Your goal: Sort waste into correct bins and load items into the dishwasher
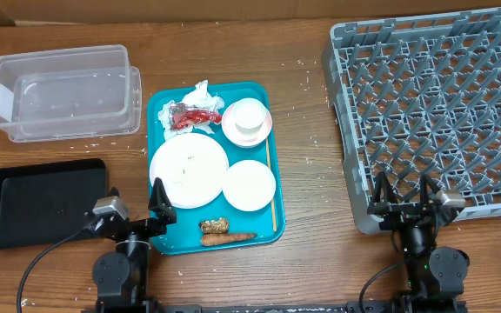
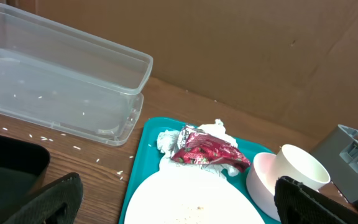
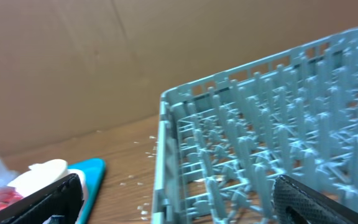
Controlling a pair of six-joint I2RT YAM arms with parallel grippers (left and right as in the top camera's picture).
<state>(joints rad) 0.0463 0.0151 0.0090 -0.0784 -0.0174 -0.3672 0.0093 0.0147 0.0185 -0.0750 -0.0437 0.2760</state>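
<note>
**While the tray stayed full, nothing had yet been sorted**

Although both arms were at the near edge of the table, the job looked unstarted. The left gripper [image 1: 137, 202] hung with its jaws spread wide over the near left corner of the teal tray [image 1: 158, 104], gripping nothing. The right gripper [image 1: 401, 193] was equally spread and empty at the near rim of the grey dish rack [image 1: 433, 113].

Every item still lay on the tray. These were the large plate [image 1: 188, 165], the small plate [image 1: 249, 185], the white cup [image 1: 247, 117] on its pink saucer, the red wrapper [image 1: 190, 115] against the crumpled tissue [image 1: 201, 90], the chopstick [image 1: 270, 187] and the orange scrap [image 1: 229, 236]. The rack held no dishes. The clear bin [image 1: 63, 87] showed only a few specks, and the black bin [image 1: 42, 200] nothing. All the waste and all the dishware therefore seemed left to do.

The chopstick lay with its long axis running near to far, along the tray's right edge and just beside the small plate. The orange scrap lay crosswise along the near edge, its tapered end pointing to the robot's right. The cup stood upright, mouth up.
</note>
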